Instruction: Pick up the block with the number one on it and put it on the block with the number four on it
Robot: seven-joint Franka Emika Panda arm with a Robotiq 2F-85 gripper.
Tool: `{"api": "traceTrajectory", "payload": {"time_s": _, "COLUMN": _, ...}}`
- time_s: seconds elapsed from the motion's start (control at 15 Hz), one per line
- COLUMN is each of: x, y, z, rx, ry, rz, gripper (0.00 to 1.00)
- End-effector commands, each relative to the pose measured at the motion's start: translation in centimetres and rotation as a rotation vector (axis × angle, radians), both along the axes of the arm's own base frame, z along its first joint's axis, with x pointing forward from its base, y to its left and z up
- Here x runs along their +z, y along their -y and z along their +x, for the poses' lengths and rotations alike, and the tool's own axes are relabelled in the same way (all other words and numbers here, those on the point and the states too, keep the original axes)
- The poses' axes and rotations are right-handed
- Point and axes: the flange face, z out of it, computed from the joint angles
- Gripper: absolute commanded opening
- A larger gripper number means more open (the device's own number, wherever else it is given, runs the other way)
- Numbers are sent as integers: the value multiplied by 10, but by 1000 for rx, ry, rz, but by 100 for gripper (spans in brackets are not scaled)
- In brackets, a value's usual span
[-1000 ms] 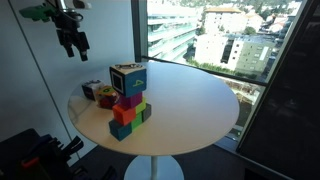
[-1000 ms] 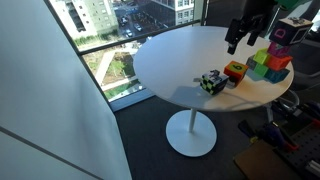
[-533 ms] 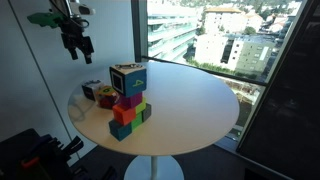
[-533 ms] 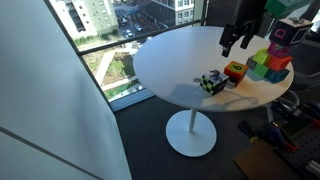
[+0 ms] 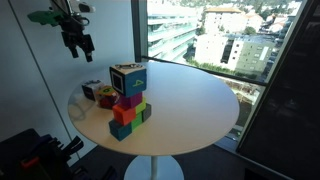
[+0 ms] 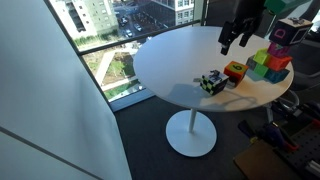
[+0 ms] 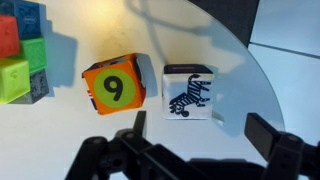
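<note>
The block with the number one is a cream-white cube with green edges. It lies on the round white table in both exterior views (image 5: pixel 91 90) (image 6: pixel 211 83). In the wrist view (image 7: pixel 187 93) it shows a zebra picture, just beyond my jaws. The block with the number four (image 5: pixel 128 78), white with a dark blue frame, tops a stack of small blocks. My gripper (image 5: pixel 75 42) (image 6: pixel 233 40) (image 7: pixel 205 135) is open and empty. It hangs high above the table over the cream-white cube.
An orange block with a 9 (image 7: pixel 113 88) (image 6: pixel 234 71) lies beside the cream-white cube. The stack holds magenta (image 5: pixel 128 100), orange (image 5: pixel 123 113), teal (image 5: pixel 120 130) and green (image 5: pixel 143 112) blocks. The table edge (image 7: pixel 262 75) curves close behind the cube. Windows stand beyond.
The gripper shifted slightly sideways between one second and half a second ago. Since then nothing has moved. The blocks are where they were.
</note>
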Motion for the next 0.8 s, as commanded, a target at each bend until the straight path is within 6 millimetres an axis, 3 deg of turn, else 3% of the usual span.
{"api": "traceTrajectory", "payload": {"time_s": 0.0, "x": 0, "y": 0, "z": 0, "rx": 0, "ry": -1, "rz": 0, "gripper": 100}}
{"api": "traceTrajectory", "payload": {"time_s": 0.73, "x": -44, "y": -5, "z": 7, "rx": 23, "ry": -84, "rz": -37, "gripper": 100}}
